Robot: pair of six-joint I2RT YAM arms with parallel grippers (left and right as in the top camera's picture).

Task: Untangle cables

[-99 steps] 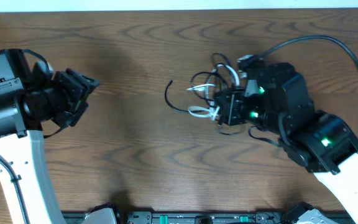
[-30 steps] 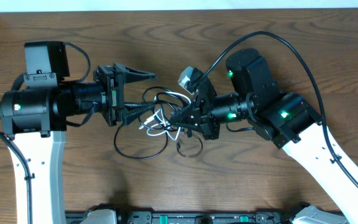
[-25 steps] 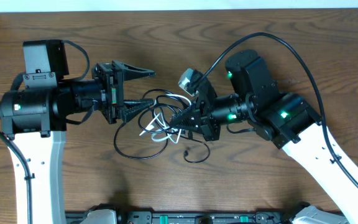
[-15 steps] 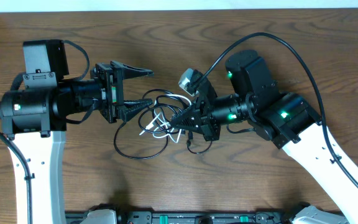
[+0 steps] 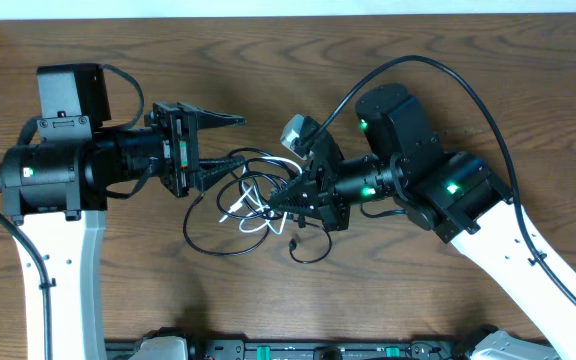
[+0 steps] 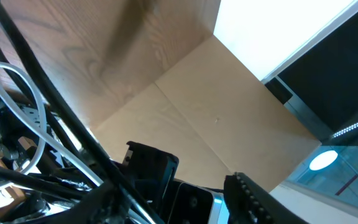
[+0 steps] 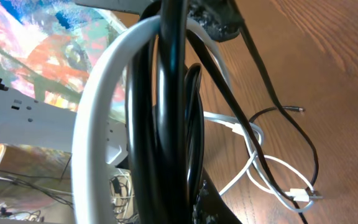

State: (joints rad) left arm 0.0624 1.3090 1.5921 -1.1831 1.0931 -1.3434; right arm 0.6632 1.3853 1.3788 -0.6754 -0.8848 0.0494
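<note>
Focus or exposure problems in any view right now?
Overhead: evenly lit, sharp; tangle of thin black and white cables readable above the dark wooden table. Left wrist: blown-out white upper right, near cables soft. Right wrist: cable loops crowd the lens, slightly soft.

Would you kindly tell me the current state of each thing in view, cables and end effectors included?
cables, tangled in one bundle, loose loops hanging from the right end effector.
white cable, looped among the black ones.
left end effector, open, black strands running beside its jaws.
right end effector, shut on the cables.
</note>
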